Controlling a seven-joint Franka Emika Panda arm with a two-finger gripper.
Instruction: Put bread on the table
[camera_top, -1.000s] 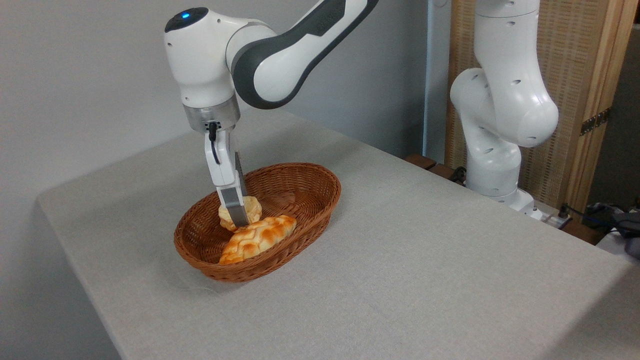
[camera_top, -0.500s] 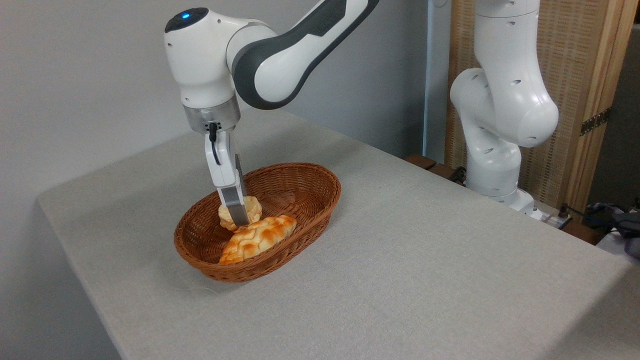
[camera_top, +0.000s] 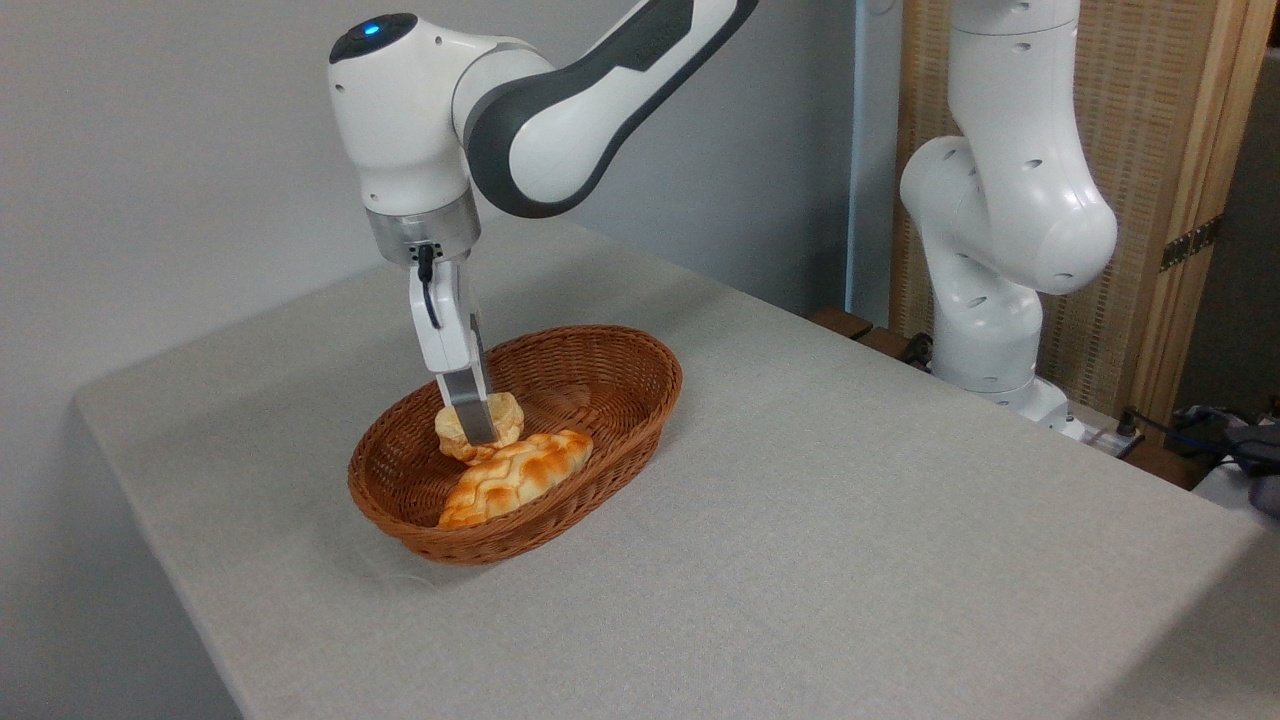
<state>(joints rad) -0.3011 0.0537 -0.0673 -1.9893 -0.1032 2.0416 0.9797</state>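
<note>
The desk (camera_top: 850, 520) is a broad rectangle draped in plain, matte grey-beige cloth with a fine weave. On its left half sits an oval basket (camera_top: 610, 385) of brown wicker, its wall tightly woven in ridged rows. Inside it, toward the near end, lies a long loaf (camera_top: 515, 475), orange-brown and glossy, with a braided lattice crust. Just behind the loaf, above the basket's middle, is the bread (camera_top: 505, 415): a small, round, pale-golden bun with lobed, muffin-like sides and a slightly browned top. It touches or nearly touches the loaf's upper edge; whether it rests on the basket floor cannot be told. The claw (camera_top: 478, 425) points straight down from a smooth white and dark grey arm, its flat grey metal finger (camera_top: 470, 405) lying across the front of the bun. The second finger is hidden behind, but the claw is closing around the bread from both sides.
</note>
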